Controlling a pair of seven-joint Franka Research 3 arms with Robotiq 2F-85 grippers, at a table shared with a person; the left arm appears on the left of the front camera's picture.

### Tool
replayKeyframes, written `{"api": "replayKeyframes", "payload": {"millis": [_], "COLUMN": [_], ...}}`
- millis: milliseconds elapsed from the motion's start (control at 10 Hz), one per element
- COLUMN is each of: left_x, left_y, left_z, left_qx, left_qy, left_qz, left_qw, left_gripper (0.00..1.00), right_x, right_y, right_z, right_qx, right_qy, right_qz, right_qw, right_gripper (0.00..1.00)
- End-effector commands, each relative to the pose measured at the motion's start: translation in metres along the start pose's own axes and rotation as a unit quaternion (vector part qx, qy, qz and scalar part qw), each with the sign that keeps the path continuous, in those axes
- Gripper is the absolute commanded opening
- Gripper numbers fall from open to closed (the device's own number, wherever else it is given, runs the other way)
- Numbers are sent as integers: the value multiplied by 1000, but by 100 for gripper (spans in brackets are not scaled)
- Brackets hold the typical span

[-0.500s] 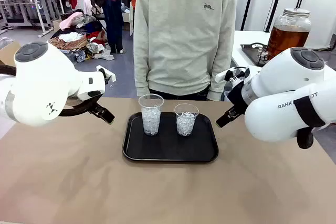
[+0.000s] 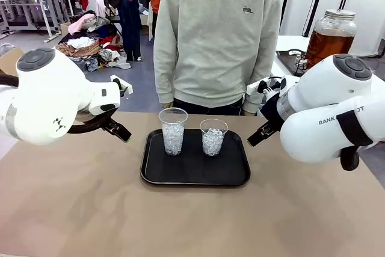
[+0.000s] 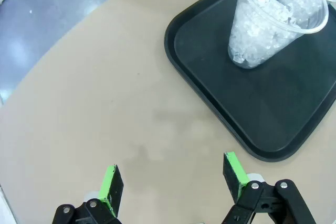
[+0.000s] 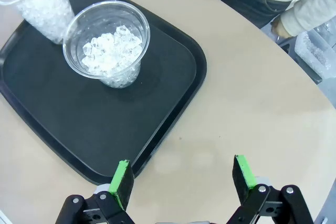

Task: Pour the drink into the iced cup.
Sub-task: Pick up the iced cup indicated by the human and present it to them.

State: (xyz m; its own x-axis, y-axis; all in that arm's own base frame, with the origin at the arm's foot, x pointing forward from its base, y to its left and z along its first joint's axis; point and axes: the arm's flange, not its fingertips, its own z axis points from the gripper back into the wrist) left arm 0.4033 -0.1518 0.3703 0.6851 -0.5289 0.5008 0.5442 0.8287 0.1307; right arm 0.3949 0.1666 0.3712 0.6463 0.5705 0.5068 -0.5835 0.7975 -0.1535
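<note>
The white left arm bends in from the left side of the picture. The white right arm bends in from the right side. Each one points down at the tan table, on either side of the flat black tray.

The left gripper is spread wide with nothing in it. The right gripper is wide and bare too.

A tall clear plastic cup of ice and a short clear plastic cup of ice stand on the tray.

The brown drink sits in a big glass jar with a silver lid at the upper right. The jar is probably on another table behind the right arm.
</note>
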Motion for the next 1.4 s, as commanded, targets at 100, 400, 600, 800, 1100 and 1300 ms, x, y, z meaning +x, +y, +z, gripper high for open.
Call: {"api": "replayKeyframes", "payload": {"millis": [100, 400, 600, 800, 1100, 1300], "left_x": [0, 0, 0, 0, 4, 11], "left_y": [0, 0, 0, 0, 5, 14], "left_z": [0, 0, 0, 0, 12, 37], "left_qx": [0, 0, 0, 0, -10, -34], "left_qy": [0, 0, 0, 0, -12, -26], "left_qz": [0, 0, 0, 0, 5, 22], "left_qw": [1000, 1000, 1000, 1000, 1000, 999], "left_gripper": [100, 100, 100, 100, 100, 100], "right_x": [0, 0, 0, 0, 10, 18], "right_y": [0, 0, 0, 0, -9, -20], "right_z": [0, 0, 0, 0, 15, 38], "right_qx": [0, 0, 0, 0, 22, 59], "right_qy": [0, 0, 0, 0, -5, -13], "right_qz": [0, 0, 0, 0, -15, -37], "right_qw": [1000, 1000, 1000, 1000, 1000, 997], "right_gripper": [100, 100, 100, 100, 100, 100]}}
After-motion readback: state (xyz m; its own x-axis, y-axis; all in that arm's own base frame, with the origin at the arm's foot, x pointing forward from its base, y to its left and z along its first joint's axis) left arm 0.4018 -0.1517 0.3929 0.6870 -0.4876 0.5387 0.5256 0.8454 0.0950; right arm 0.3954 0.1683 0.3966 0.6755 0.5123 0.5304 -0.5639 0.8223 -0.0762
